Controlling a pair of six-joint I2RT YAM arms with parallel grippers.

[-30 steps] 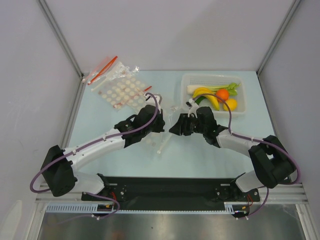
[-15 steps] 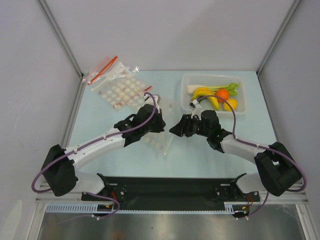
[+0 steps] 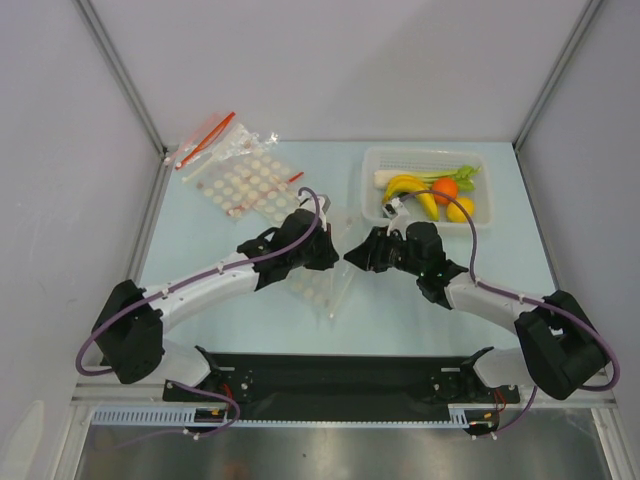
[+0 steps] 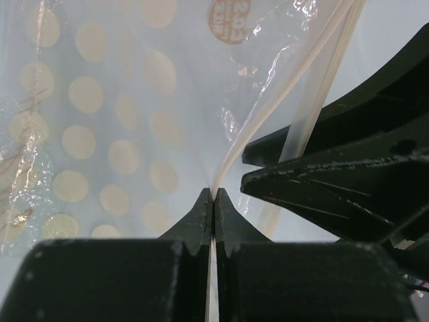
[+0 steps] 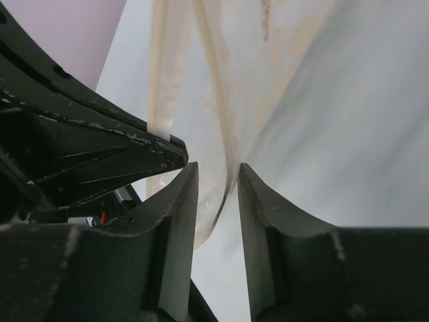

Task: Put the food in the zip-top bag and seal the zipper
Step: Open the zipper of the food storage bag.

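The step in hand looks like opening the bag (image 3: pixel 318 287), which lies at the centre of the top view. The left gripper (image 4: pixel 212 198) is pinched tight on one lip of its mouth, while the right gripper (image 5: pixel 213 173) has its jaws apart around the other lip, unclamped. Next it should close there and pull away; the mouth faces right, the zipper (image 4: pixel 327 67) running roughly top-to-bottom, and the food (image 3: pixel 432 192) sits in the basket (image 3: pixel 420 153), upper right.
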